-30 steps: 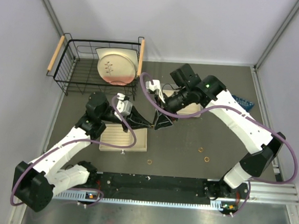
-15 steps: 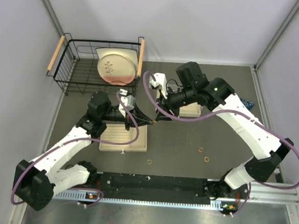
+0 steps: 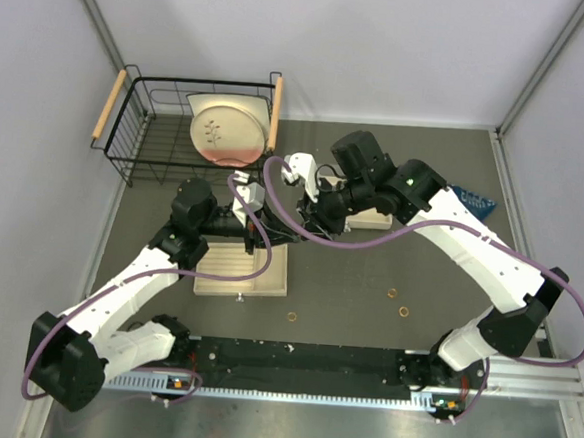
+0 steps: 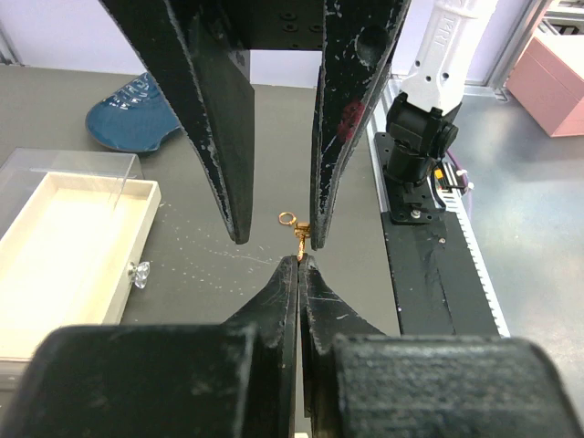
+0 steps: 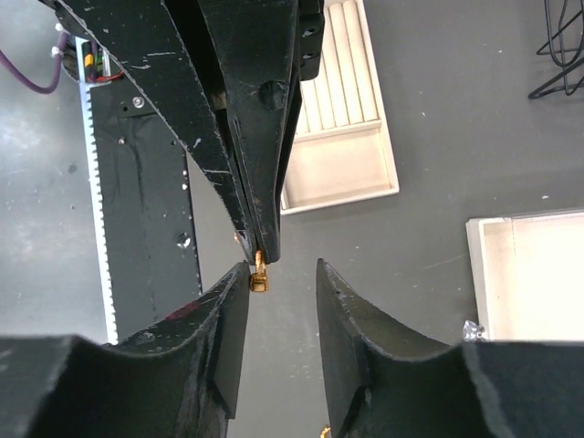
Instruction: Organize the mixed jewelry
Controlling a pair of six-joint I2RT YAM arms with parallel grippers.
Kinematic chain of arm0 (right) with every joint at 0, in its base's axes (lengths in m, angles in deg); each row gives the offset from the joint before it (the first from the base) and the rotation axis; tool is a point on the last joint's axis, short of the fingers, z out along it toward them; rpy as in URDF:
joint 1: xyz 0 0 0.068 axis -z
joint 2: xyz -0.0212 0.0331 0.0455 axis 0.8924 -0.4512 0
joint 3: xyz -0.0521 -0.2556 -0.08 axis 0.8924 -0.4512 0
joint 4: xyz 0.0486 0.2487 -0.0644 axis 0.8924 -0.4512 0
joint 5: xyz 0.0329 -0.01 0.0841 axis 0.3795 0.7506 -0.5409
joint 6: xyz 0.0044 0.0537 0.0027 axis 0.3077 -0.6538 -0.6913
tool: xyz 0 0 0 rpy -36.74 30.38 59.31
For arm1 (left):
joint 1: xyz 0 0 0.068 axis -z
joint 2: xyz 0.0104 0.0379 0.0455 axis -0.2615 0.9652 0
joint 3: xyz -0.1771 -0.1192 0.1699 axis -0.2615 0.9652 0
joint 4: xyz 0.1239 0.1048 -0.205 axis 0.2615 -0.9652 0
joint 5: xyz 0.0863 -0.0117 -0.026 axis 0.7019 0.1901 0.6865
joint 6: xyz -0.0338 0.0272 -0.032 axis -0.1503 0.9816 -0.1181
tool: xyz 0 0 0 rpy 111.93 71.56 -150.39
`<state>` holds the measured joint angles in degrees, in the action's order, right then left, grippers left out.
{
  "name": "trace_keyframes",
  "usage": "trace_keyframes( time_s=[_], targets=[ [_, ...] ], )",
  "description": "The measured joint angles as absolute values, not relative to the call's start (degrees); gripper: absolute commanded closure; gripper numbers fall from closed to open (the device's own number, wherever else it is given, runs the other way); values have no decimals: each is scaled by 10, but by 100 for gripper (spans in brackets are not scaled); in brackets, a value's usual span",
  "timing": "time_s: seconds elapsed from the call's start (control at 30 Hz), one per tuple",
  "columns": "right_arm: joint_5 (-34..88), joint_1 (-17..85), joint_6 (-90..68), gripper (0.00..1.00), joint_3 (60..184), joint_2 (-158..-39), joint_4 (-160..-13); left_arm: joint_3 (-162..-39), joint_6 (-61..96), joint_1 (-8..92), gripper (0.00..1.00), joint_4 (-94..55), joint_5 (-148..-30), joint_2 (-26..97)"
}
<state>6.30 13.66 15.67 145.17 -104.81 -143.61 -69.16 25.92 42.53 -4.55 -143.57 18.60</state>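
Observation:
My left gripper [image 4: 299,262] is shut on a tiny gold jewelry piece [image 4: 296,235] that sticks out of its tips. It is held above the table between the beige ridged tray [image 3: 230,267] and the beige drawer box [image 3: 374,218]. My right gripper [image 5: 283,278] is open, with its fingers on either side of the same gold piece [image 5: 259,275]; one finger is right beside it. In the top view the two grippers meet tip to tip, left gripper [image 3: 288,225] against right gripper [image 3: 305,220]. Three gold rings lie on the table [image 3: 392,292], [image 3: 404,311], [image 3: 291,316]. No silver hoop is in view.
A black wire dish rack [image 3: 137,138] holding a plate [image 3: 228,132] stands at the back left. A blue object [image 3: 474,202] lies at the right. The open drawer [image 4: 64,255] has a crystal knob [image 4: 139,272]. The black rail [image 3: 302,360] runs along the near edge.
The right gripper has barely moved and is still beside the left gripper. Its open fingers now sit around the gold piece the left gripper holds.

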Motion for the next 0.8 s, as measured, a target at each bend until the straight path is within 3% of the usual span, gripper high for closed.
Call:
trace_keyframes(
  time_s=[0.23, 0.47, 0.6, 0.63, 0.73, 0.8],
  targets=[
    [67, 128, 157, 96, 1451, -1048, -1435, -692, 251, 424, 100, -39, -1426, 186],
    [71, 126, 157, 100, 1451, -1048, -1434, -692, 247, 423, 100, -40, -1426, 186],
    [78, 125, 157, 100, 1451, -1048, -1432, -691, 247, 420, 78, -39, -1423, 186],
    [84, 124, 157, 100, 1449, -1048, -1428, -691, 246, 417, 64, -37, -1422, 186],
    [103, 123, 157, 100, 1445, -1048, -1422, -688, 247, 399, 46, -35, -1417, 181],
    [123, 123, 158, 100, 1441, -1048, -1417, -687, 245, 375, 43, -35, -1413, 171]
  ],
)
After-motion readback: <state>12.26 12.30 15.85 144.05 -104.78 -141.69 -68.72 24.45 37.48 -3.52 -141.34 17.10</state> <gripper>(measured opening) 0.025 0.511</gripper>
